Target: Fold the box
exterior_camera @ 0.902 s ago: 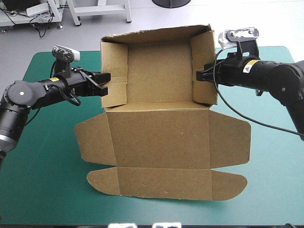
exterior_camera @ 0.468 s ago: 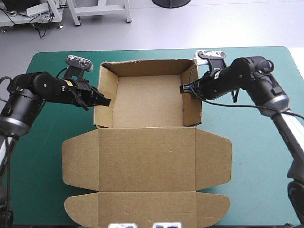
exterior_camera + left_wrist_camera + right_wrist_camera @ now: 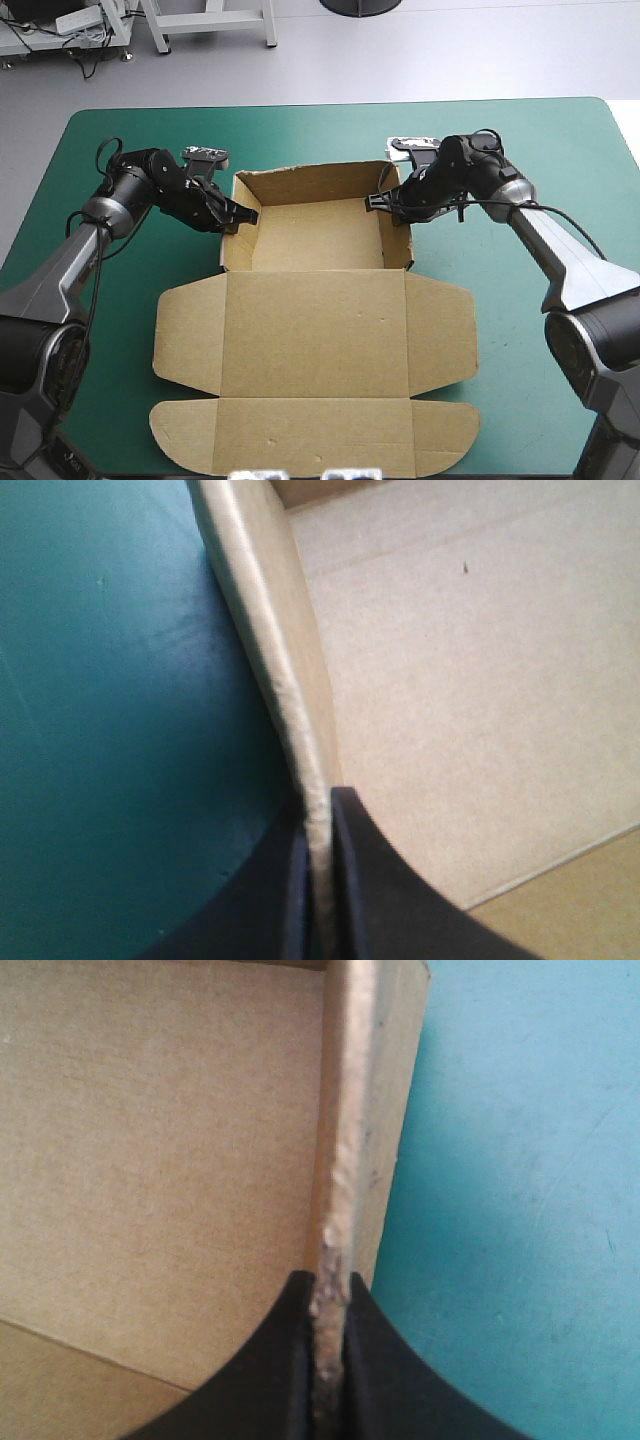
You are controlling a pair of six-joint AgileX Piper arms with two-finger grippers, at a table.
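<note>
The box (image 3: 315,330) lies at the middle of the table on the teal-green cover (image 3: 520,140). Its far part stands as an open tray with walls raised. Its lid lies flat toward the near edge, with rounded flaps spread to both sides and a long flap nearest the robot. Bare cover surrounds the board on every side but the near one, and the two arms reach in from the left and the right. Each raised side wall stands between a gripper and the tray's floor.

The left gripper (image 3: 248,215) is at the tray's left wall, near its far corner. The right gripper (image 3: 377,200) is at the right wall, also toward the far end. In the high view the fingertips are too small to show how far apart they stand.

The wrist views settle that. In the left wrist view the left gripper (image 3: 318,810) is all but closed, pinching the pale top edge of the left wall (image 3: 270,660), which bows slightly ahead of it. One black finger (image 3: 370,900) sits inside the tray over the brown floor (image 3: 480,680), and the other is outside over the cover (image 3: 100,730).

In the right wrist view the right gripper (image 3: 330,1290) likewise clamps narrowly on the rough top edge of the right wall (image 3: 350,1110). One finger (image 3: 280,1380) is on the tray's inner side (image 3: 150,1160), and the cover (image 3: 520,1210) lies beyond the other.
</note>
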